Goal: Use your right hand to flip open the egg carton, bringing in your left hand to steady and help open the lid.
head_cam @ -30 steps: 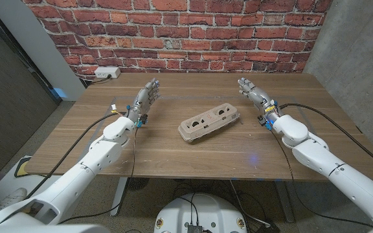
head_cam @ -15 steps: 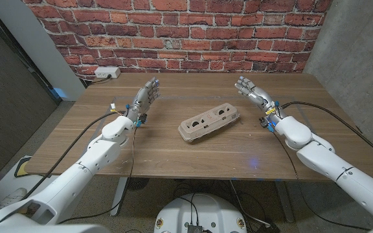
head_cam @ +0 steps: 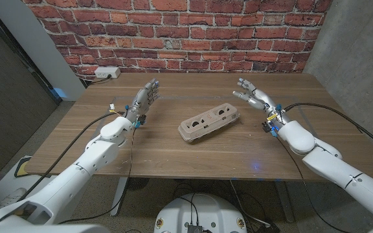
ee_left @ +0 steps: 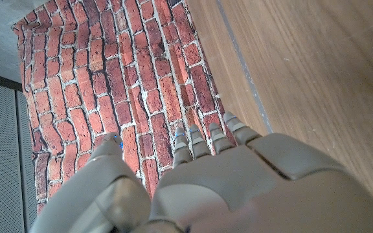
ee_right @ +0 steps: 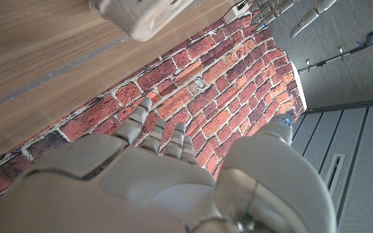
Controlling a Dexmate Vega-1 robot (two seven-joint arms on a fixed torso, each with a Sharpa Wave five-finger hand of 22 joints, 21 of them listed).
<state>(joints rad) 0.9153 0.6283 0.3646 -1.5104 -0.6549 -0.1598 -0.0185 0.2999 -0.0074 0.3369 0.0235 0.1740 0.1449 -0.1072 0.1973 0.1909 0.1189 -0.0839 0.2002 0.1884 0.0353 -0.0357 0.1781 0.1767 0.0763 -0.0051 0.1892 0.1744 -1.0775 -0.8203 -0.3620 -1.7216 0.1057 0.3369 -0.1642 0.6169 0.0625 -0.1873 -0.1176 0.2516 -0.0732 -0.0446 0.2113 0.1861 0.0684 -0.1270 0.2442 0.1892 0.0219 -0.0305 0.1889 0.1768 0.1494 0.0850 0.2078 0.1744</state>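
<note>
The closed egg carton (head_cam: 210, 122) lies mid-table, angled, well apart from both my hands. I hold my right hand (head_cam: 256, 96) raised to its right, fingers spread and empty, ready to reach the lid; farther left, my left hand (head_cam: 145, 98) waits spread and empty to steady it.

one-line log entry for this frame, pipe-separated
phase: pre-contact | egg carton: closed, mid-table | right hand: open, apart from carton | left hand: open, apart from carton | lid: not yet opened
</note>
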